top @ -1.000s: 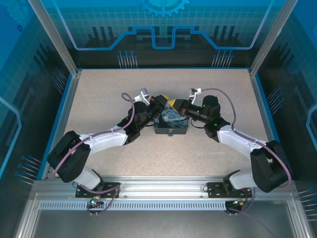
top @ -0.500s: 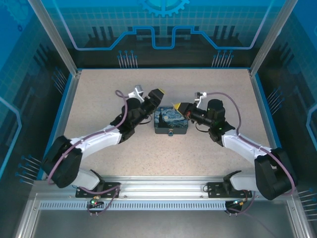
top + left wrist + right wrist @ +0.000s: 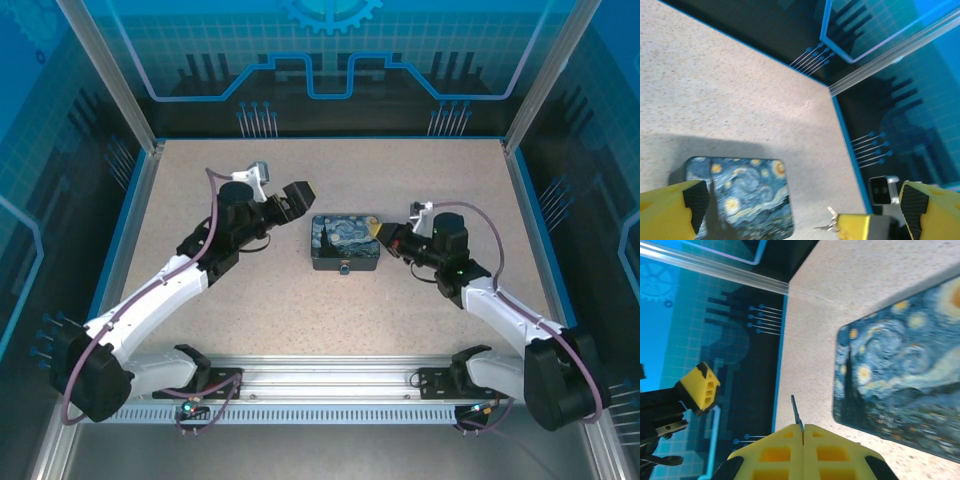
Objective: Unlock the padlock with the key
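Where the right claw (image 3: 803,429) pinches, a thin silvery key (image 3: 796,412) juts.

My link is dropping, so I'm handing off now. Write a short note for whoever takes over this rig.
The left end effector is open and empty, left of the box, apart from it.
The right end effector is shut on the key at the box's right edge.
The padlock sits on the box's near side; too small to tell if locked.
Done: key gripped. Left: bring key to padlock, insert, turn.
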You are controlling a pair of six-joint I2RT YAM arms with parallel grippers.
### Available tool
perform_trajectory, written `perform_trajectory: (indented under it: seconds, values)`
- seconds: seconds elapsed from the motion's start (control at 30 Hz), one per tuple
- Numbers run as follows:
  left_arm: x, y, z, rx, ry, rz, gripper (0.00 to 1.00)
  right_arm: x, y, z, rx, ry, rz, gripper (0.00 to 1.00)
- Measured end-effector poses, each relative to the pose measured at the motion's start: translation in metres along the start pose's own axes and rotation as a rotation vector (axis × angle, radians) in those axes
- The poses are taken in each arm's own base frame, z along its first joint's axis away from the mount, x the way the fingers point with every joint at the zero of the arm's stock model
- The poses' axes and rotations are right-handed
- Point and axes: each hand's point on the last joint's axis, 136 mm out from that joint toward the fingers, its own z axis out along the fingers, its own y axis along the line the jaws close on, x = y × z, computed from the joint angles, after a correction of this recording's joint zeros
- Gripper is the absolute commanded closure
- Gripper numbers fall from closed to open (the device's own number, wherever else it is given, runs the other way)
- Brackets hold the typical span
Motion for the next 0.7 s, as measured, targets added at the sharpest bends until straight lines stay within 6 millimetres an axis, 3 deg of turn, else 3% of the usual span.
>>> perform_trajectory:
  seconds: [0.17, 0.33, 0.57, 0.7]
  values:
    - [0.021, 0.021, 0.001, -0.060, 0.073, 0.052, 0.01, -0.010, -0.038, -0.018, 0.090, -0.053, 0.046, 1.00]
    - [0.061, 0.043, 0.003, -0.069, 0.190, 0.071, 0.01, -0.017, -0.061, -0.028, 0.146, -0.085, 0.088, 1.00]
    - [0.138, 0.063, -0.002, -0.061, 0.362, 0.112, 0.01, -0.014, -0.080, -0.013, 0.177, -0.056, 0.110, 1.00]
    - [0.165, 0.072, -0.003, -0.056, 0.404, 0.112, 0.01, -0.002, -0.089, 0.001, 0.196, -0.011, 0.114, 1.00]
